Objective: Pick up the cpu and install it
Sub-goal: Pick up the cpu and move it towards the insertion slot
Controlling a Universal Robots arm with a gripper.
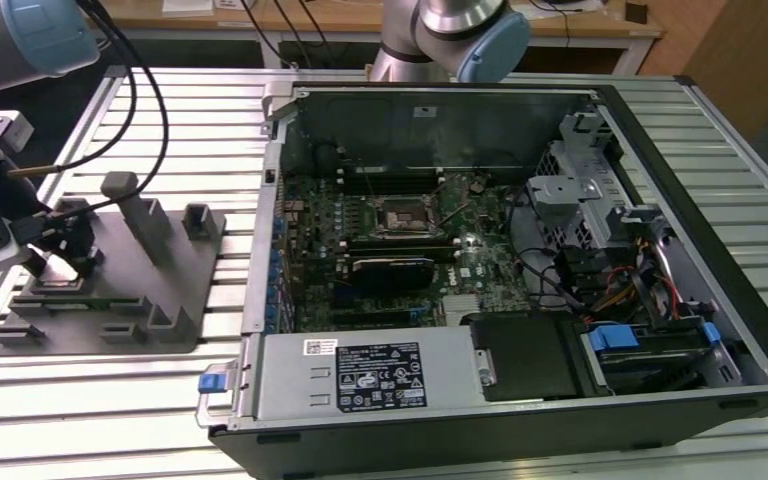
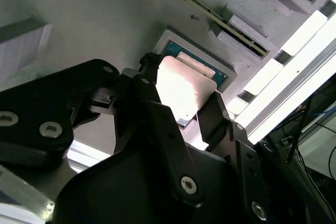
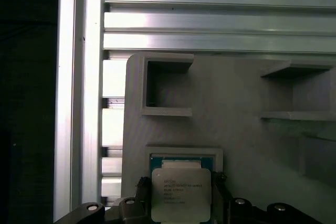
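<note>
where the grey fixture (image 1: 157,305) lies on the slatted table (image 1: 91,410) at the exterior view's left, we find the gripper (image 2: 180,88) set over the cpu (image 3: 181,195), which sits in a pale-rimmed square recess near the fixture's edge. the jaws are drawn in to the chip's width, with fingers (image 2: 212,116) bearing on two opposite edges and the other two edges free. the open computer case (image 1: 704,330) stands beside the fixture on the exterior view's right.
</note>
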